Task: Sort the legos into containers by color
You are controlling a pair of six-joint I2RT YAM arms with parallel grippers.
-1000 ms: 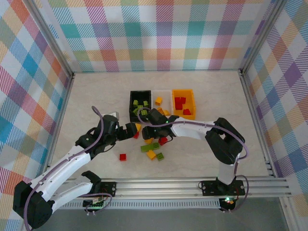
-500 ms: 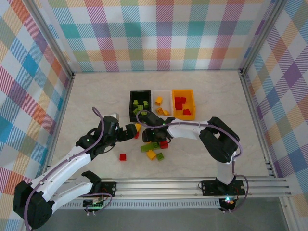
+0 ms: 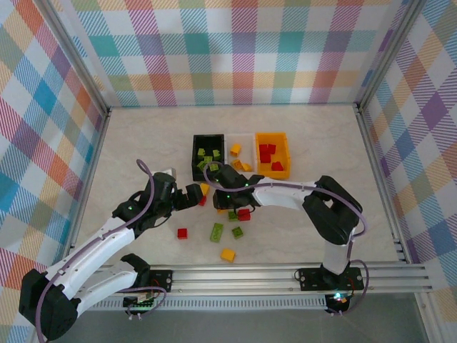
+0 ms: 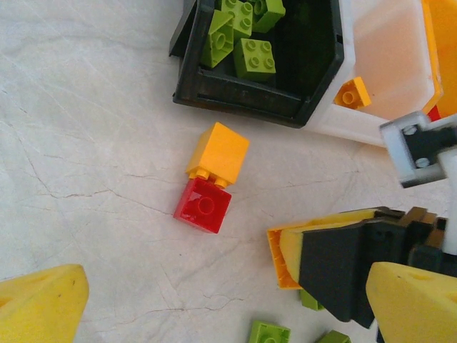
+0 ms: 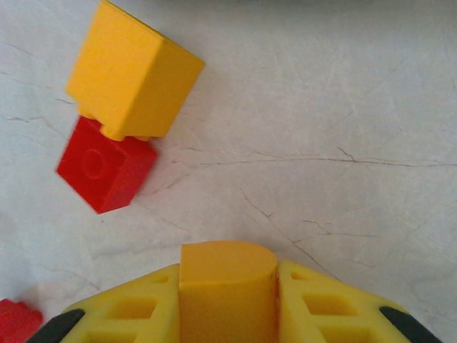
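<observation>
Small studded plastic lego bricks in red, lime green and yellow-orange are partly sorted; several lime green bricks [image 4: 255, 57] lie inside the black open-top plastic bin [image 3: 196, 153]; yellow-orange ones lie in the white plastic bin [image 3: 241, 135] joined to the black bin's right side, and red ones in the orange-yellow plastic bin [image 3: 287, 153] one place further right.

On the pale marbled table [image 3: 143, 143], just on the arms' side of the black bin, a yellow-orange brick [image 4: 220, 151] touches a red brick [image 4: 204, 205], corner to edge; further from the black bin toward the arms lie two red bricks [image 3: 183, 233], three green bricks [image 3: 216, 231] and a yellow one [image 3: 228, 254].

The right end effector [image 5: 228, 271] is clamped on a yellow-orange held brick [image 5: 227, 286], its yellow fingers [image 5: 143, 307] pressed on both sides; it hangs low over the table near the black bin's front wall, beside the touching pair.

The left end effector [image 4: 225, 307] stands wide apart and holds nothing; its yellow foam pads [image 4: 36, 304] frame the table on the arms' side of the black bin.
</observation>
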